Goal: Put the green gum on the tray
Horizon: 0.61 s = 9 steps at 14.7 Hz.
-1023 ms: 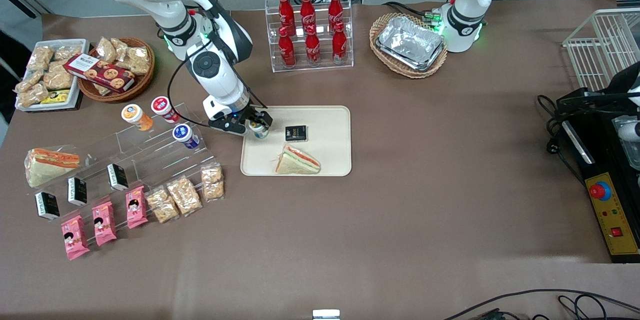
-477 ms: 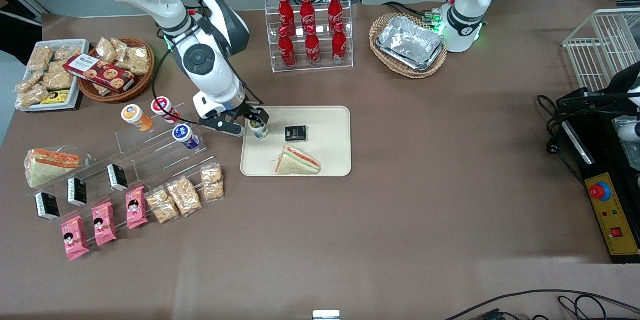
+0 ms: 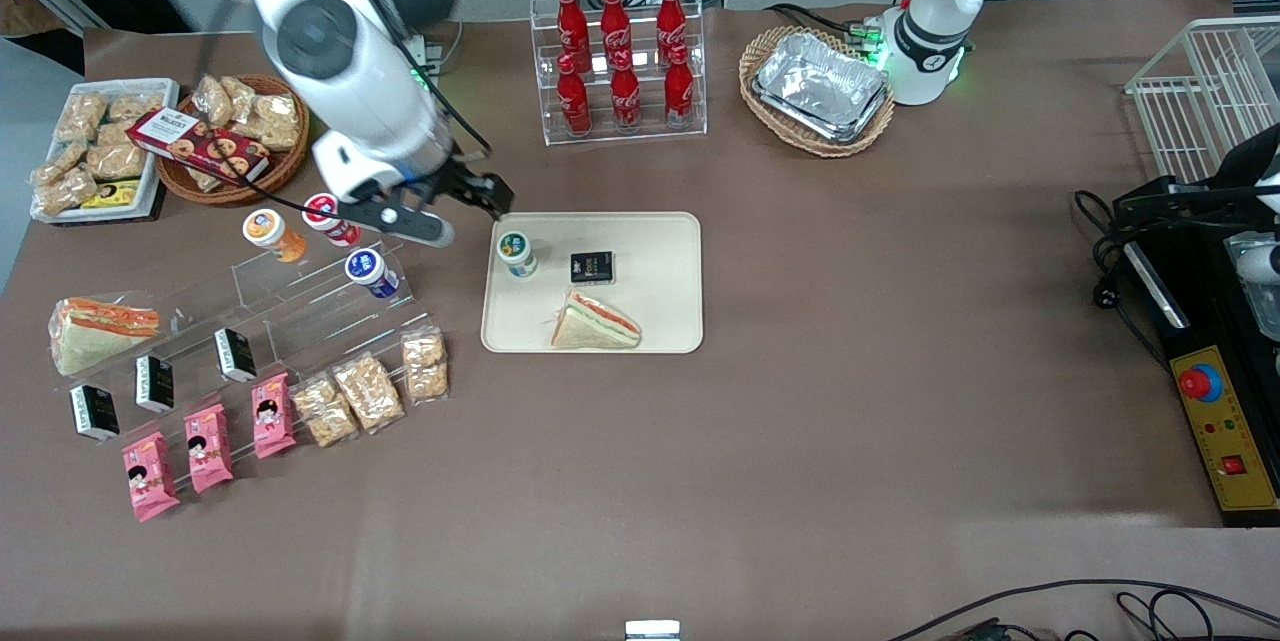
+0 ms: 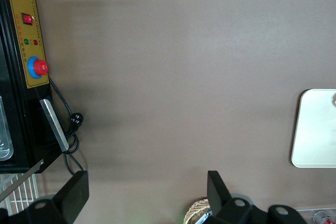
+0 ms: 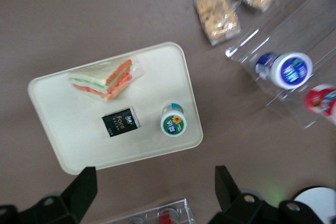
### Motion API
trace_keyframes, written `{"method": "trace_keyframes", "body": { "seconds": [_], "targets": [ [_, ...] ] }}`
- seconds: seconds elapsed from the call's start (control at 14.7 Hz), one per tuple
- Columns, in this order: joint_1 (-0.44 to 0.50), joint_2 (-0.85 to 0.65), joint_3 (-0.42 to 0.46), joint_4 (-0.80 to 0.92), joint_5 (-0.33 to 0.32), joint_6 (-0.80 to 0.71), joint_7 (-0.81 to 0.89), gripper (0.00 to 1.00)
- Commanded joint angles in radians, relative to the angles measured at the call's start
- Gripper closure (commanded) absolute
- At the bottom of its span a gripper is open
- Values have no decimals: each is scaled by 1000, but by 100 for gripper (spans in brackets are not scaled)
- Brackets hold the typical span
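Note:
The green gum [image 3: 517, 253], a small bottle with a white lid and green label, stands upright on the cream tray [image 3: 660, 321], near the tray corner closest to the working arm. It also shows in the right wrist view [image 5: 172, 120] on the tray [image 5: 52, 103]. My right gripper [image 3: 470, 204] is open and empty, raised above the table just off that tray corner, farther from the front camera than the gum. In the wrist view its fingers [image 5: 79, 190] stand wide apart, the gripper [image 5: 152, 190] high above the table.
On the tray lie a wrapped sandwich [image 3: 594, 322] and a small black packet [image 3: 591, 267]. Blue [image 3: 371, 272], red [image 3: 328, 218] and orange [image 3: 272, 233] gum bottles sit on a clear stepped rack. A cola bottle rack [image 3: 618, 61] stands farther back.
My gripper let go of the green gum, which now stands on the tray, then rose and drew back toward the working arm's base.

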Motion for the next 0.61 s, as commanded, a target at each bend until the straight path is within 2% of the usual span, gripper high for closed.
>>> {"method": "trace_keyframes", "body": {
  "seconds": [0.0, 0.07, 0.27, 0.55],
  "targets": [
    [-17, 21, -52, 218, 12, -177, -212, 0],
    [-17, 14, -92, 227, 8, -182, -288, 0],
    [-50, 0, -187, 229, -96, -170, -552, 0],
    [-107, 9, -341, 235, -103, -147, -813, 0]
  ]
}}
